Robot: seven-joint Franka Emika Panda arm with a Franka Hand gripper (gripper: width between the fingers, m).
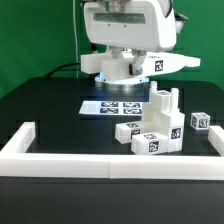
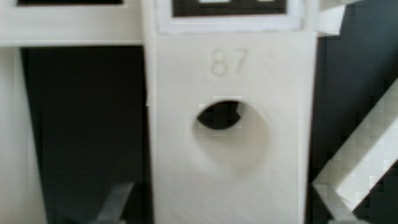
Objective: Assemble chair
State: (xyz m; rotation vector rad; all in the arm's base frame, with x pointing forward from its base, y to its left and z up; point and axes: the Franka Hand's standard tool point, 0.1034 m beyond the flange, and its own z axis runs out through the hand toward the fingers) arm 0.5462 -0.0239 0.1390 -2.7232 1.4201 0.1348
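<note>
the franka arm [image 1: 124, 25] is glossy white throughout, built of rounded, boxy shells with soft corners. darker grey shows in the seams and recesses where one shell meets the next. lower down a rounded section [image 1: 104, 68] carries a faint blue tint. thin black cables [image 1: 68, 67] trail off from behind the body, and another dark lead [image 1: 182, 18] hangs by the upper housing. in the wrist view the gripper [image 2: 222, 205] shows only its fingers [image 2: 114, 203], flat, grey and out of focus
</note>
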